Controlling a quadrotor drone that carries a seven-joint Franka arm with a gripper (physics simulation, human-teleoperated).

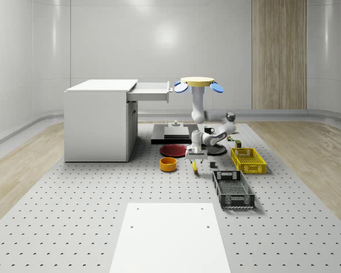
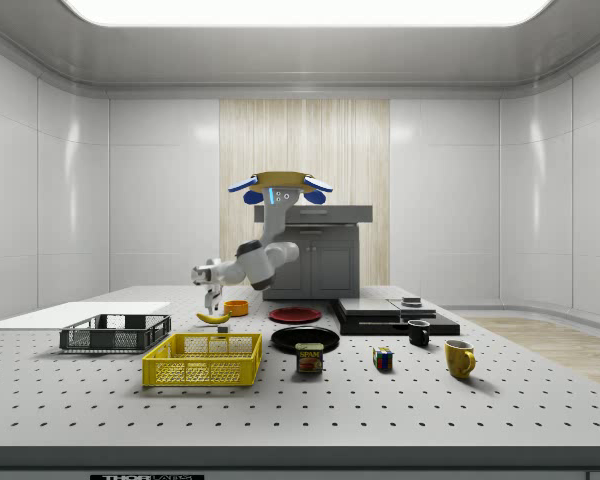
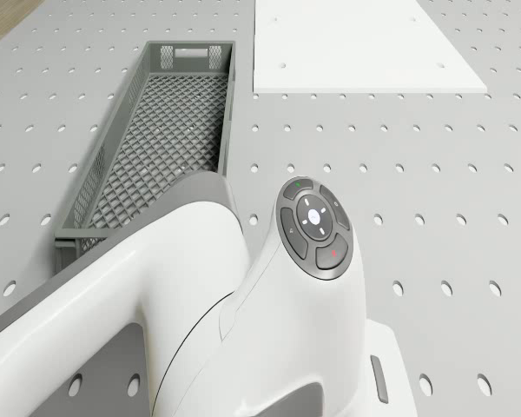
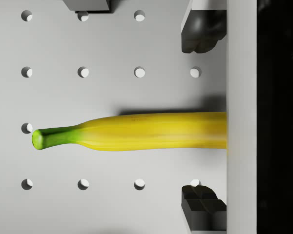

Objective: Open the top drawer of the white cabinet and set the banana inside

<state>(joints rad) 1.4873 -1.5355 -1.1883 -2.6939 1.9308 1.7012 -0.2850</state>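
Gripper (image 4: 203, 119) fingers (image 4: 200, 31) are held apart, one on each side of the banana (image 4: 136, 131), which lies flat on the perforated table (image 1: 74, 216) just beside the orange bowl (image 1: 168, 164). The drone (image 1: 196, 83) hovers near the white cabinet's (image 1: 96, 122) already opened top drawer (image 1: 150, 92). A straight descent should be kept, centred on the fruit, before closure.

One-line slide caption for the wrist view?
Open gripper poised above the banana lying on the perforated table, one finger on either side.
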